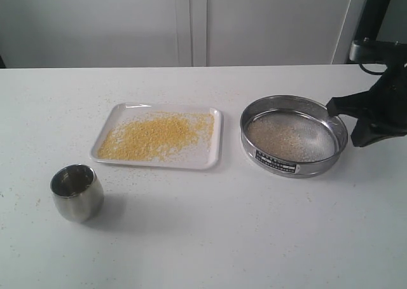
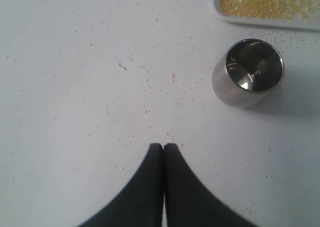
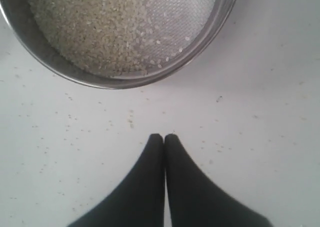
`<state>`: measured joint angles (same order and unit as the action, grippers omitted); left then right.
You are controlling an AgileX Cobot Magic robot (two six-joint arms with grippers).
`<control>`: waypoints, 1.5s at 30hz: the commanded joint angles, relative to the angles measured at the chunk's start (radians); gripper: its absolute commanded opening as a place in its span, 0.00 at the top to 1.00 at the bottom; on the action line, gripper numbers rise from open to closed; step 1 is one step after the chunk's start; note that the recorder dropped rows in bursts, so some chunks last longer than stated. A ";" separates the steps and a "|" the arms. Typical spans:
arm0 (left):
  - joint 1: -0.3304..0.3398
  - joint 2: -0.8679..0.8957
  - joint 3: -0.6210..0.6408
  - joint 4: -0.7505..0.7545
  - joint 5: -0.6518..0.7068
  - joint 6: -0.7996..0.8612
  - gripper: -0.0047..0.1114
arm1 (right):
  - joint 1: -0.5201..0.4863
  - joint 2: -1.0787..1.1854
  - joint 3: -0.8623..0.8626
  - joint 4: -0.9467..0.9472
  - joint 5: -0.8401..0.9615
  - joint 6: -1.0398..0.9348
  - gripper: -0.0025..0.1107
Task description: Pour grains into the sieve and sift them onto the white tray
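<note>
Two pincers stood pressed together, empty: left gripper [image 2: 163, 146] and right gripper [image 3: 164, 137]. The sieve [image 1: 318, 167] sat toward the tabletop's [image 1: 210, 238] right edge, just beside the white tray [image 1: 213, 142] holding grains [image 1: 159, 136]. Stiff, light, slick steel, I judged; pinch its upright wall over the rim.

We are seeing one printed label plate [image 1: 276, 161] on the side wall of the sieve [image 1: 315, 167]. We are making out dark and pale bands there, but the lettering is too small to read.
</note>
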<state>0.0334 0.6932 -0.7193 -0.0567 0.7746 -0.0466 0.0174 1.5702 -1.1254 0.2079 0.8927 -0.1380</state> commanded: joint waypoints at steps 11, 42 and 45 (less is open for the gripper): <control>0.001 -0.005 -0.002 -0.006 0.003 0.000 0.96 | -0.006 -0.351 0.203 0.012 -0.161 -0.015 0.98; 0.001 -0.005 -0.002 -0.006 0.003 0.000 0.96 | -0.006 -0.955 0.539 0.000 -0.197 -0.017 0.98; 0.001 -0.005 -0.002 -0.006 0.003 0.000 0.96 | -0.006 -1.031 0.573 0.000 -0.215 -0.017 0.98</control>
<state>0.0334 0.6932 -0.7193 -0.0567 0.7746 -0.0466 0.0174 0.5990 -0.5798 0.2174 0.7080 -0.1417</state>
